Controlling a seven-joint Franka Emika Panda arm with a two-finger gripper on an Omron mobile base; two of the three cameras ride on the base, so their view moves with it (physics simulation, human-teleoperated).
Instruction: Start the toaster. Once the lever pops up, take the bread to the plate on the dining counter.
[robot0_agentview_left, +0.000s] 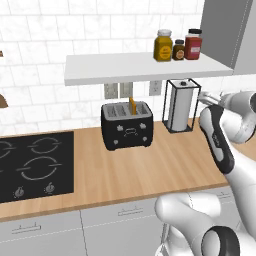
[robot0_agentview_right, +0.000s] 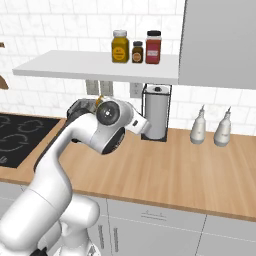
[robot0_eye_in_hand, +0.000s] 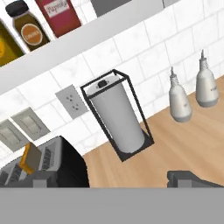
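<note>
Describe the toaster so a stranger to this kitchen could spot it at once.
Find the wood counter under the white wall shelf. Against the tiled wall, between the black stove and the wire-framed paper towel roll, stands the toaster. It is the one glossy black box there, with a bread slice standing up out of a top slot.

Even, bright, shadowless-looking rendered light fills all three views, with no visible lamp. The white tiled wall (robot0_agentview_left: 45, 45) reads flat and slightly washed out. No dark band lies under the white wall shelf (robot0_agentview_left: 140, 67), but faint shade sits at the foot of the boxy glossy black toaster (robot0_agentview_left: 127, 125) near the back edge of the light-wood countertop (robot0_agentview_left: 150, 170). The toaster's gloss shows only weak highlights. Edges look soft and pixelated throughout, coarsest in the hand view, where lines stay straight but tilted.
</note>
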